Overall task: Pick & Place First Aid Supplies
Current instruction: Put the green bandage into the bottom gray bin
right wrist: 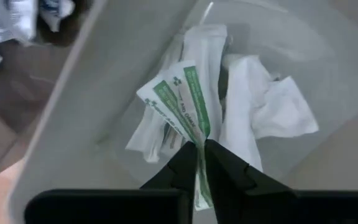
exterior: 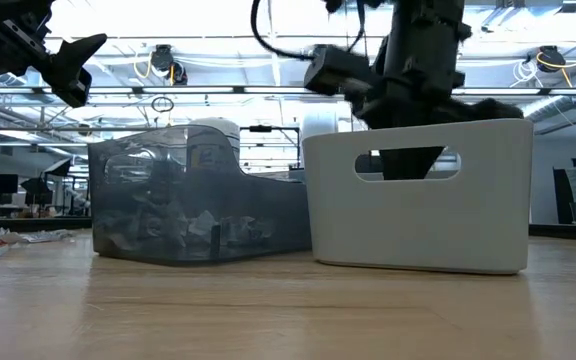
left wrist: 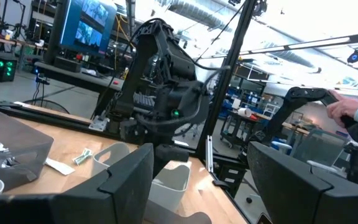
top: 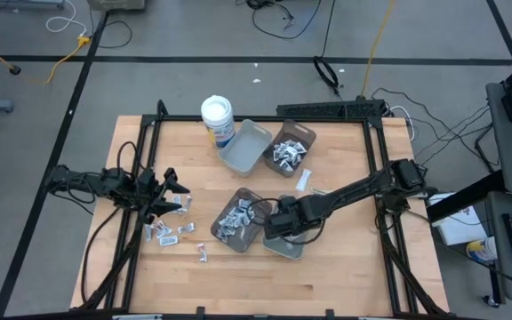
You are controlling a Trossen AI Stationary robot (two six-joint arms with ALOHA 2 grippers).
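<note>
Right gripper pinches a green-printed packet over the grey tray, lower centre of the high view, for dropping. I keep the left gripper parted, waiting left.

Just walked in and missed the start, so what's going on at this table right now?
The right gripper is down inside a grey tray, pinching a green-striped packet above a few white packets lying there. The left gripper hovers open over loose packets scattered on the table. Two brown trays already hold sorted supplies.
</note>
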